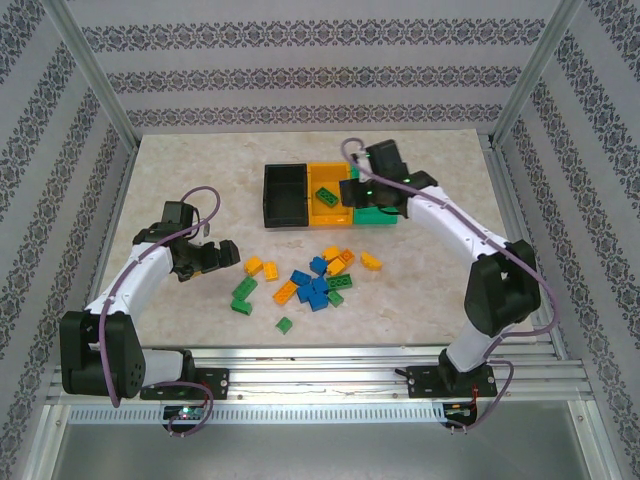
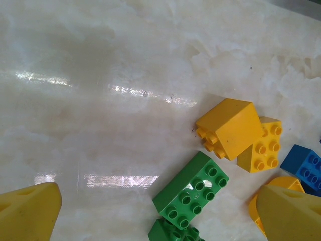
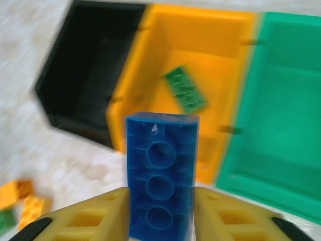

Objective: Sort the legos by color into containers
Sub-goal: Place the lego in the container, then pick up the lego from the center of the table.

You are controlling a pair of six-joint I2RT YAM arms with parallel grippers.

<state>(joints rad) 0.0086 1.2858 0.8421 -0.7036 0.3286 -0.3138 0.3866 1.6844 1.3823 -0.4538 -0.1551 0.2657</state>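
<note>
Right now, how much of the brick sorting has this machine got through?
Barely started. The one brick visible in a bin is a green brick, lying in the orange-yellow bin; the black bin looks empty. The right fingers hold a blue brick over the bins. The left fingers hang open over the loose bricks on the table, which are all left to sort.

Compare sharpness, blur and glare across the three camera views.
Right wrist view: motion-blurred, smearing the black, orange and green plastic bins, though the blue studded plastic brick in the right gripper looks crisp. Left wrist view: sharp, with glare streaks on the glossy marble-patterned tabletop. Top view: evenly lit, sharp.
</note>
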